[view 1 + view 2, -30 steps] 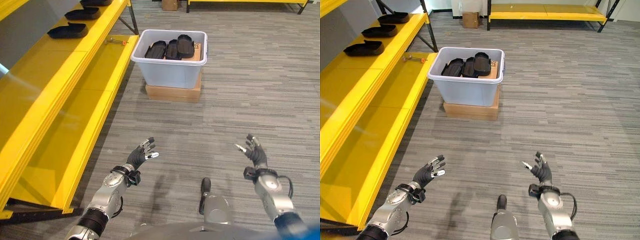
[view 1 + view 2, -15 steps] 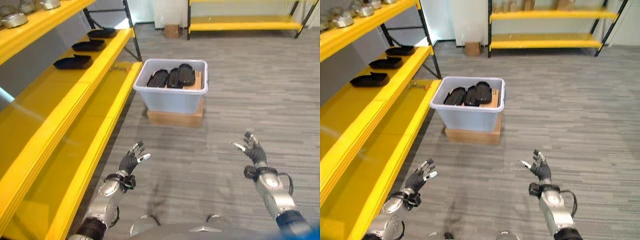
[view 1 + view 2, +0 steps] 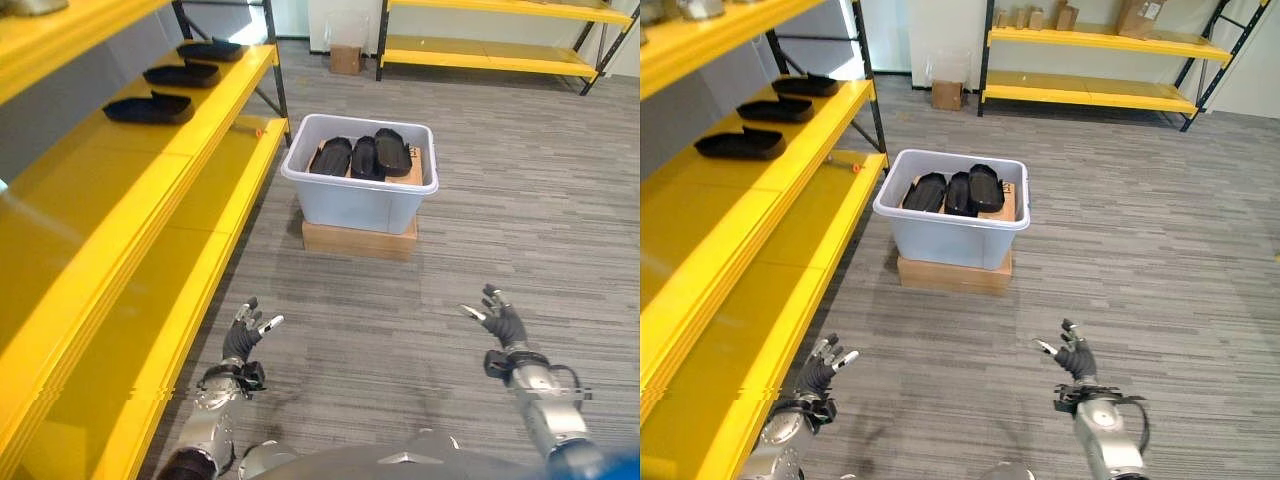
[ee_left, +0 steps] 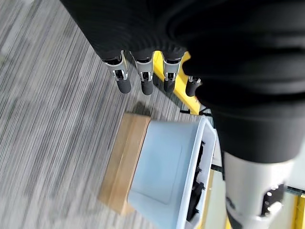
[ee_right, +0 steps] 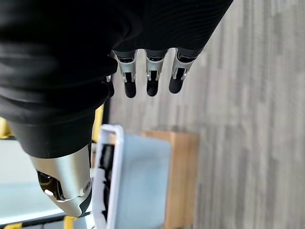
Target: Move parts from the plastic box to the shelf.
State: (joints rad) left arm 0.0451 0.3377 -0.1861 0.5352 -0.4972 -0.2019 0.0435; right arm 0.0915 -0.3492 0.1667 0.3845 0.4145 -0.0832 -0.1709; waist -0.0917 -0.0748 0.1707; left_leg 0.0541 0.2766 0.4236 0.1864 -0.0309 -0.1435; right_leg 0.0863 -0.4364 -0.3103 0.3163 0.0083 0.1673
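Note:
A pale grey plastic box (image 3: 360,200) stands on a flat cardboard carton (image 3: 358,239) on the floor ahead, holding three black moulded parts (image 3: 362,157) side by side. Three more black parts (image 3: 150,107) lie in a row on the yellow shelf (image 3: 120,190) at the far left. My left hand (image 3: 241,340) hovers low beside the shelf's lower edge, open and empty. My right hand (image 3: 499,324) is raised at the lower right, fingers spread, also holding nothing. Both hands are well short of the box (image 4: 162,176), which shows beyond the fingers in each wrist view (image 5: 138,181).
The yellow rack's lower board (image 3: 150,330) runs along my left, close to the left hand. Another yellow rack (image 3: 1090,95) with cardboard boxes (image 3: 1135,15) stands against the far wall. A small carton (image 3: 345,59) sits on the floor beyond the box. Grey striped carpet lies between me and the box.
The camera has tilted up and shifted, so the far rack shows more. Both hands sit lower in the picture and stay open. The box and parts have not moved.

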